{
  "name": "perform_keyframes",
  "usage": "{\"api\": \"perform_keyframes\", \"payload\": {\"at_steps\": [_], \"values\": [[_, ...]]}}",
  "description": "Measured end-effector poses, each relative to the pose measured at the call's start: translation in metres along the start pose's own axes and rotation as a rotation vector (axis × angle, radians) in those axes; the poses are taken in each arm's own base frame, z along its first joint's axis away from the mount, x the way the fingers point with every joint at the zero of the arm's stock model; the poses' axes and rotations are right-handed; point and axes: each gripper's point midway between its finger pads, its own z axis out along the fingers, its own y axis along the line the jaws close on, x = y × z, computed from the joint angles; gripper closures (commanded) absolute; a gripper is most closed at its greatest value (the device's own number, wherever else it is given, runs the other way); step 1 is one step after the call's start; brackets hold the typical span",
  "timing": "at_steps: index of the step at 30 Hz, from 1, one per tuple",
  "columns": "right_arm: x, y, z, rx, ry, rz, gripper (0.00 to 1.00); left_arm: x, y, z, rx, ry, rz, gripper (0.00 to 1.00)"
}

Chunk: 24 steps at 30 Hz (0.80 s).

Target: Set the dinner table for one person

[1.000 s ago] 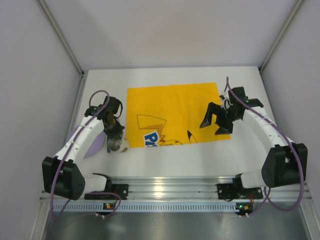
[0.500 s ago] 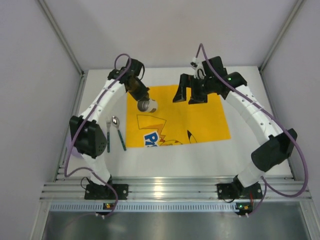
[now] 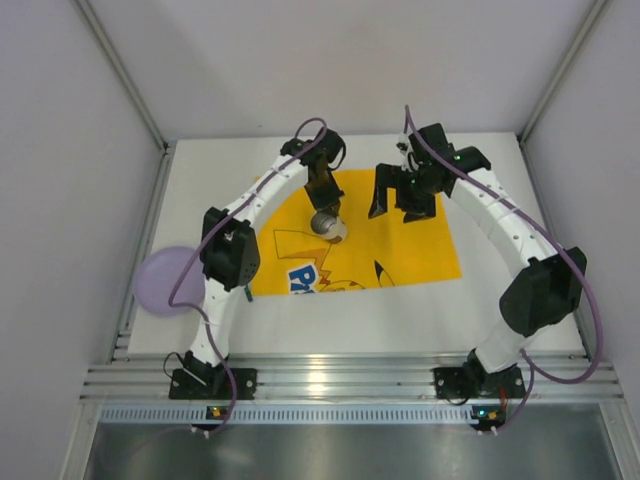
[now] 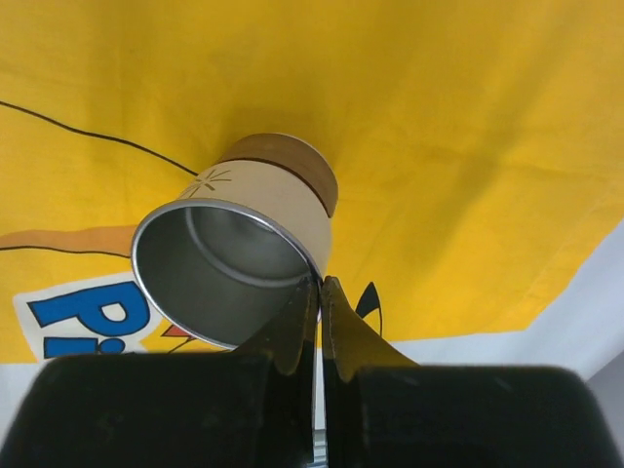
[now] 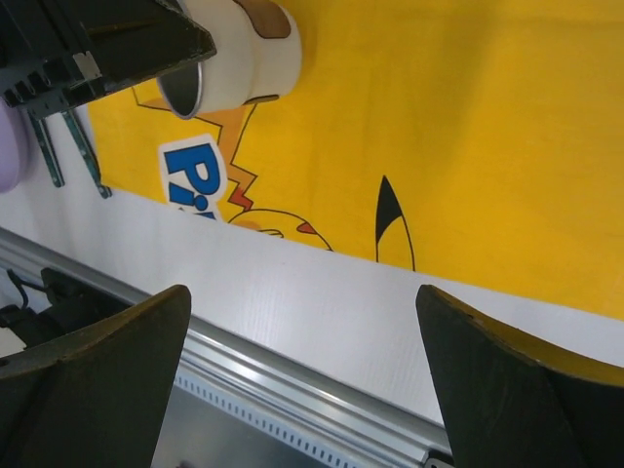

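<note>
The white dinner table (image 3: 350,320) carries a yellow cartoon-printed mat (image 3: 420,250). My left gripper (image 3: 325,212) is shut on the rim of a cream mug (image 3: 330,227) with a brown base and steel inside. It holds the mug tilted over the mat's middle. In the left wrist view the fingers (image 4: 320,292) pinch the mug (image 4: 244,224) wall, one inside and one outside. My right gripper (image 3: 402,203) is open and empty above the mat's far right part. The right wrist view (image 5: 303,290) shows only table (image 5: 341,322) between its fingers, and the mug (image 5: 244,54) to the upper left.
A purple plate (image 3: 163,281) lies at the table's left edge. Two teal-handled utensils (image 5: 78,151) lie left of the mat, mostly hidden by the left arm in the top view. Grey walls enclose the table; a metal rail (image 3: 340,380) runs along the near edge.
My left arm carried the mug from left of the mat, past the far left corner, to over the mat's middle. My right gripper moved from the mat's right side toward its far part.
</note>
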Motion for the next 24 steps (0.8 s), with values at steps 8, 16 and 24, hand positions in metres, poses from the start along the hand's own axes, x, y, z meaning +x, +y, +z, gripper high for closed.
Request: {"api": "perform_keyframes", "payload": {"at_steps": [8,16,24], "values": [[0.004,-0.016,-0.001,0.042,0.022,0.019,0.00,0.020,-0.017,0.016,0.014,0.026,0.054,1.00],[0.004,-0.020,0.003,0.058,0.034,0.023,0.00,0.024,-0.030,0.019,0.069,0.039,0.070,0.53],[0.007,-0.029,0.007,0.081,0.042,0.029,0.00,0.021,-0.055,0.009,0.177,0.049,0.058,0.43]]}}
